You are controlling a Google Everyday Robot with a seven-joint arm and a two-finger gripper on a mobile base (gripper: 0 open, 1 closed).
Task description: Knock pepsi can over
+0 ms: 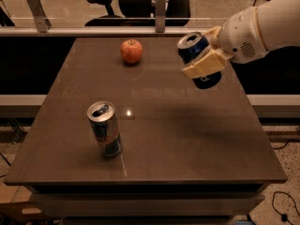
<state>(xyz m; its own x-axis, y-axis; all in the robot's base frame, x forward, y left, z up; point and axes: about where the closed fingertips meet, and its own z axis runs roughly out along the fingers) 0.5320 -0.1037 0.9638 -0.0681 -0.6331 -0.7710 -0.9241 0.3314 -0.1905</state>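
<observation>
Dark brown table [187,139], glass rail and office chairs behind. Gripper [199,55] sits over the far right part of the table, with the arm [262,25] reaching in from the right. Fingers [201,64] are closed on either side of the pepsi can [193,50], one cream pad across its front.

Can's long axis is tilted: silver top leans left, away from the wrist, base low and right. The base is clear of the table.

Judgement: tipping further left would lay it flat. Apple [131,51] and energy drink can [105,129] are well apart from it.
</observation>
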